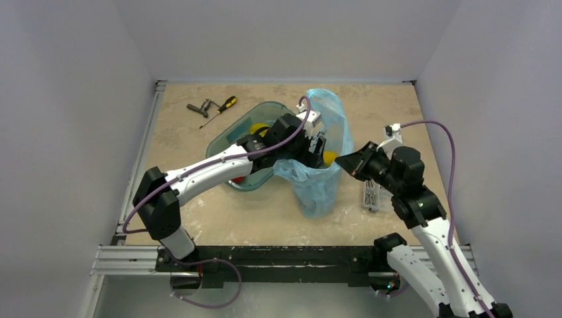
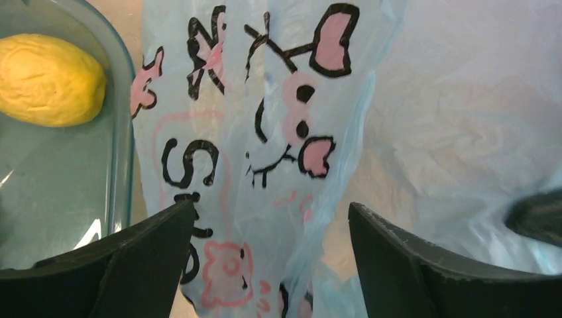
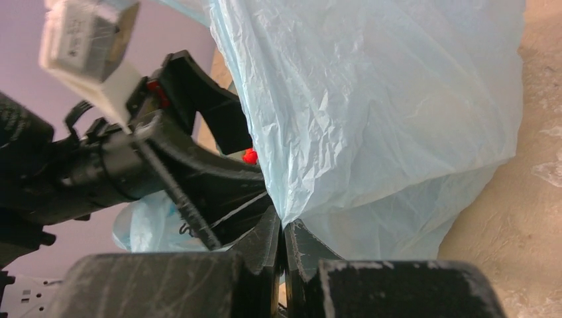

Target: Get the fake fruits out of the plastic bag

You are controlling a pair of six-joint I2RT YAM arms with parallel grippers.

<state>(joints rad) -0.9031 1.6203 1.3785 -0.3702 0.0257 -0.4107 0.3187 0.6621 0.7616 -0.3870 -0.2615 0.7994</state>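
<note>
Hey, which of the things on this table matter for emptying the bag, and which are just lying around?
Part of the job: plastic bag; right gripper, jaws shut on its edge; left gripper, jaws open over it; yellow fruit showing inside the bag.

Just lying about: screwdriver; metal tool; clear packet; teal tray holding a wrinkly yellow fruit.

From my feed I see a table (image 1: 265,222) topped in a beige, marbled stone pattern; plain pale walls (image 1: 285,40) close it in at the back, left and right; an aluminium rail (image 1: 126,255) runs along the near edge; lighting is soft and even.
</note>
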